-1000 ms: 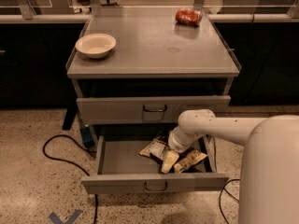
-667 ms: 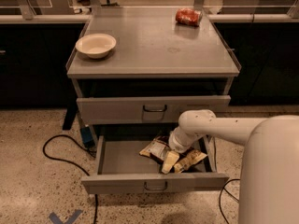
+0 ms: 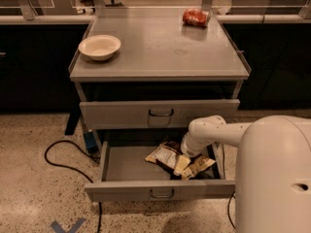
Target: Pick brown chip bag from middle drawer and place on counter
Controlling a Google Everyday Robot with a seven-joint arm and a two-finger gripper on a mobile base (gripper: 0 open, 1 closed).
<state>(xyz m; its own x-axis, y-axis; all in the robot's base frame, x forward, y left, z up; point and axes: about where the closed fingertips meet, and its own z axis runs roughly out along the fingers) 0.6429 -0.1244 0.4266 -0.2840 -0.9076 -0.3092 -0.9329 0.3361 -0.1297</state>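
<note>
Hovering inside middle drawer [image 3: 127, 165]: one hand [image 3: 184, 160] over one brown chip bag [image 3: 164, 155]

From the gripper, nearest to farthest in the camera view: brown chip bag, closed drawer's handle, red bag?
Gripper low in the open middle drawer, right side.
1. Brown chip bag: beside it, in the drawer.
2. Closed drawer's handle: above, left.
3. Red bag: far right of the counter.
</note>
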